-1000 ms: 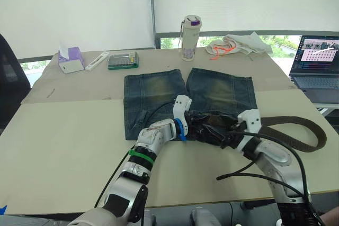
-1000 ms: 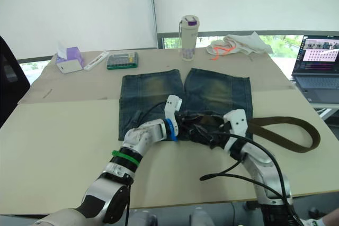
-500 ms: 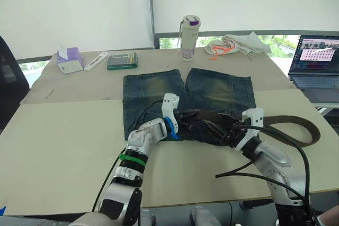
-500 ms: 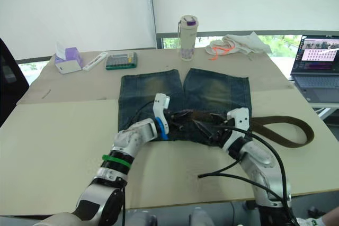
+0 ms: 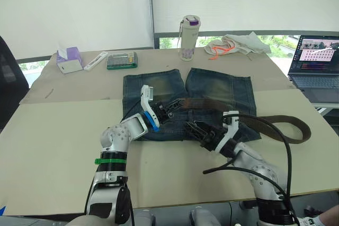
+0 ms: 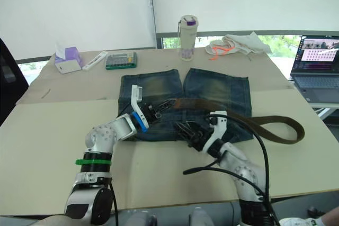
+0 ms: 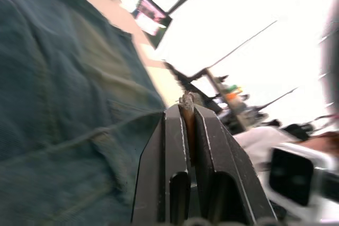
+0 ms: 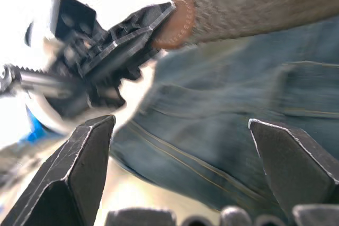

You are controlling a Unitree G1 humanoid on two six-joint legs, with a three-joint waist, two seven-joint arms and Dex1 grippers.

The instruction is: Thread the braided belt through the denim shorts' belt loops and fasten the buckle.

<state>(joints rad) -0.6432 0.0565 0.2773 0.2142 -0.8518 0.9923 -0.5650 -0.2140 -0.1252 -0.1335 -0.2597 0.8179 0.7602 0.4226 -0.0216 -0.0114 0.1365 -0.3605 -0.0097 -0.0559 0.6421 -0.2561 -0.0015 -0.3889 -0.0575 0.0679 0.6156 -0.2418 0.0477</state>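
The denim shorts [image 5: 214, 92] lie flat mid-table, legs pointing away. My left gripper [image 5: 169, 108] hovers over their left half, shut on the leather-tipped end of the braided belt [image 5: 238, 110]. From there the belt stretches rightward across the shorts and curls into a loop [image 5: 303, 129] on the table. The left wrist view has both fingers [image 7: 175, 130] pressed on the belt tip [image 7: 186, 100]. My right gripper [image 5: 193, 129] sits at the shorts' near edge, open, fingers [image 8: 79, 168] wide apart, just below the belt [image 8: 254, 1]. The buckle is out of view. I cannot make out the belt loops.
Along the far side stand a bottle [image 5: 190, 37], a green box [image 5: 123, 60], a white remote [image 5: 97, 60] and a tissue box [image 5: 70, 59]. A crumpled cloth [image 5: 235, 44] lies at the back right. A laptop [image 5: 318, 62] stands beyond the right edge.
My left gripper has drawn back to the left with the belt end, pulling the belt across the shorts and shrinking the loop on the right. The right gripper slid left along the near edge.
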